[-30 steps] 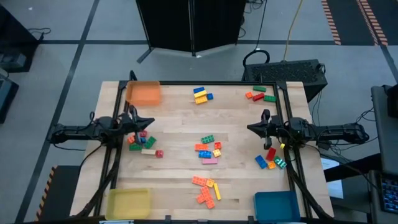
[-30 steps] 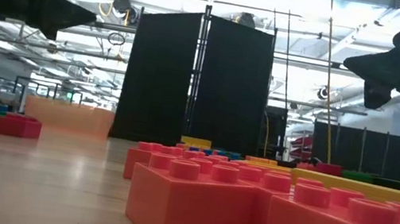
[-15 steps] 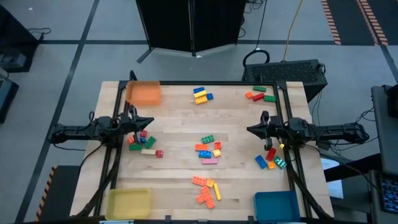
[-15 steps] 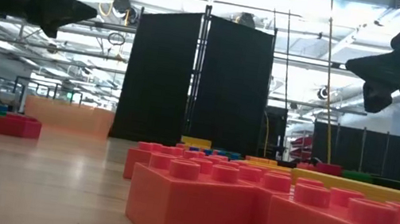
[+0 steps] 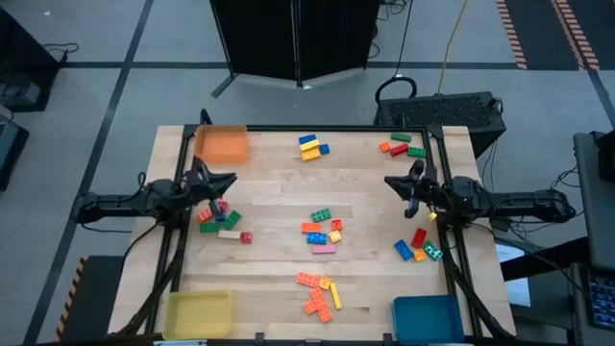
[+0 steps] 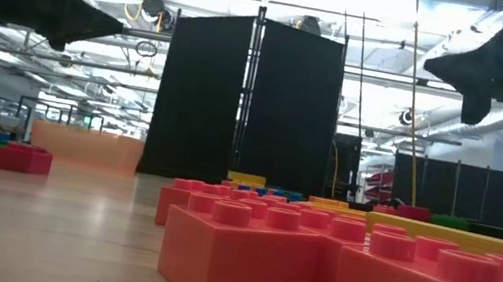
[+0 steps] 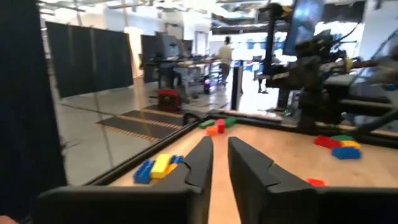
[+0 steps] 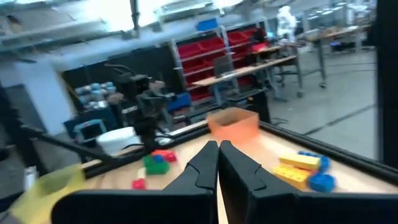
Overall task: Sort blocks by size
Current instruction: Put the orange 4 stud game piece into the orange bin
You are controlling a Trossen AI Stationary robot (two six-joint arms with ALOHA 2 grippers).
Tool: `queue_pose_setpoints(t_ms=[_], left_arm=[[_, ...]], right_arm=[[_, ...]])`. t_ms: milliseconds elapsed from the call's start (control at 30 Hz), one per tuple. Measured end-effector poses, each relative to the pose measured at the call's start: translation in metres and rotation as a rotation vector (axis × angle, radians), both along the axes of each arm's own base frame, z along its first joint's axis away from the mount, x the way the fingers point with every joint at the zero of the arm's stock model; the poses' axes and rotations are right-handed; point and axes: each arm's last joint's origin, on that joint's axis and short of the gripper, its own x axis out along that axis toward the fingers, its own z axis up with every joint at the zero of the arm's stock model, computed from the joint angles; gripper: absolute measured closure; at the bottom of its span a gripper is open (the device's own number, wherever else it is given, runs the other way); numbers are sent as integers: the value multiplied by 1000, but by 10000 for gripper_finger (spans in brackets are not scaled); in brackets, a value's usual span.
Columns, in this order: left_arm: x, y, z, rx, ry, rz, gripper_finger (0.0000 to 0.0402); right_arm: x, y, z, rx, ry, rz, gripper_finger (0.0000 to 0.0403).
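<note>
On the pale wooden desk (image 5: 279, 197) the small studded plastic toy blocks (image 5: 322, 231) lie in scattered clusters: one at the centre, a blue and yellow group (image 5: 310, 146) at the far edge, an orange heap (image 5: 317, 293) at the near edge, a red and green group (image 5: 403, 146) at the far right corner, and one cluster by each arm. None has shifted since a second ago.

The left gripper (image 5: 223, 183) hangs above the left cluster of red, green and pink blocks (image 5: 220, 221). Compared with the earlier high view it has turned a little toward the far side of the desk. In its wrist view its two dark fingers (image 7: 200, 163) now stand a narrow gap apart and hold nothing.

The right gripper (image 5: 394, 183) has swung from pointing level at the desk's middle to angling toward the far side, above the desk and away from the red, blue and green blocks (image 5: 416, 245) near its arm. Its fingers (image 8: 205, 163) are pressed together, empty.

The orange square tray (image 5: 223, 144), yellow square tray (image 5: 199, 313) and blue square tray (image 5: 427, 317) sit in their corners as before.
</note>
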Motion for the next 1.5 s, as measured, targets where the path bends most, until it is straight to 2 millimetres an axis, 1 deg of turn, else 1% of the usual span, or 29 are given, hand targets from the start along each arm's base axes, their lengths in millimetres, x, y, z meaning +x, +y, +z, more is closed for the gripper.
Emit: queue_pose_setpoints(t_ms=[100, 167, 333, 467, 667, 800, 900, 1133, 1233, 1300, 1433, 1500], left_arm=[[-1, 3, 9, 3, -18, 35, 318], [-1, 5, 12, 3, -13, 54, 311], [1, 10, 16, 5, 17, 101, 309], [4, 15, 21, 4, 52, 143, 308], [11, 25, 42, 6, 96, 154, 308], [17, 31, 55, -19, 168, 135, 308], [24, 33, 57, -50, 218, 101, 308], [36, 37, 52, -110, 275, 81, 308], [41, 38, 56, -122, 281, 62, 308], [44, 39, 58, -137, 284, 52, 308], [51, 42, 61, -132, 309, 56, 308], [54, 45, 60, -128, 334, 69, 308]], right_arm=[[5, -4, 6, -10, 53, -57, 394], [8, -8, 11, -15, 82, -98, 394], [19, -18, 29, -32, 128, -169, 394], [31, -29, 44, -51, 197, -225, 394], [44, -47, 71, -64, 263, -315, 394], [46, -56, 80, -47, 329, -355, 394], [47, -60, 79, -35, 376, -371, 394], [49, -71, 55, 75, 557, -410, 394], [51, -75, 48, 127, 592, -370, 394], [52, -78, 45, 153, 602, -352, 394], [49, -85, 40, 203, 633, -390, 394], [47, -88, 42, 239, 681, -412, 394]])
